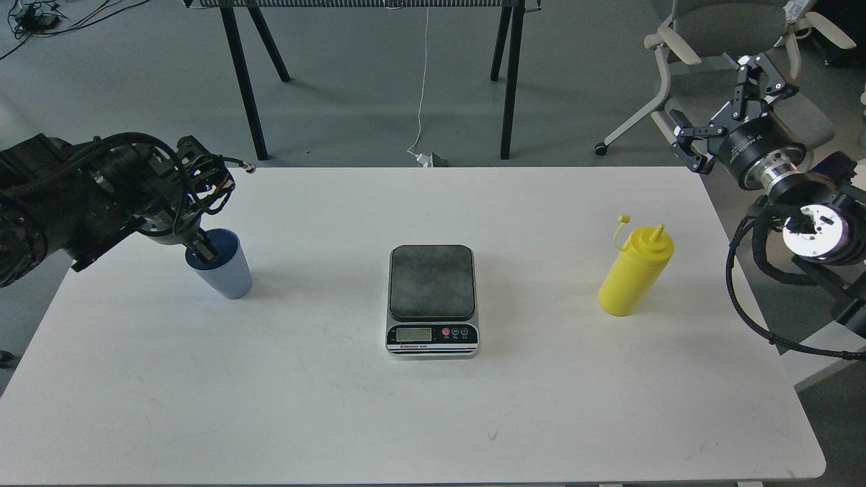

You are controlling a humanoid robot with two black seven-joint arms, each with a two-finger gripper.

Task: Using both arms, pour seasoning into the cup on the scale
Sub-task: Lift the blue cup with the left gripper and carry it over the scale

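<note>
The light blue cup (229, 279) stands upright near the table's left edge. My left gripper (201, 251) reaches down into it from the left. One finger is inside the cup at its near rim and the other is hidden behind the wrist. It appears shut on the rim. The scale (431, 284) sits at the table's middle with its dark platform bare. The yellow seasoning bottle (633, 279) stands upright at the right, with its cap hanging off the nozzle. My right gripper (722, 108) is open wide, raised beyond the table's back right corner, well apart from the bottle.
The white table (406, 419) carries only these three things. Behind it stand black table legs (242, 81), a white cable (421, 95) on the floor, and an office chair (717, 40) at the back right, close behind my right gripper.
</note>
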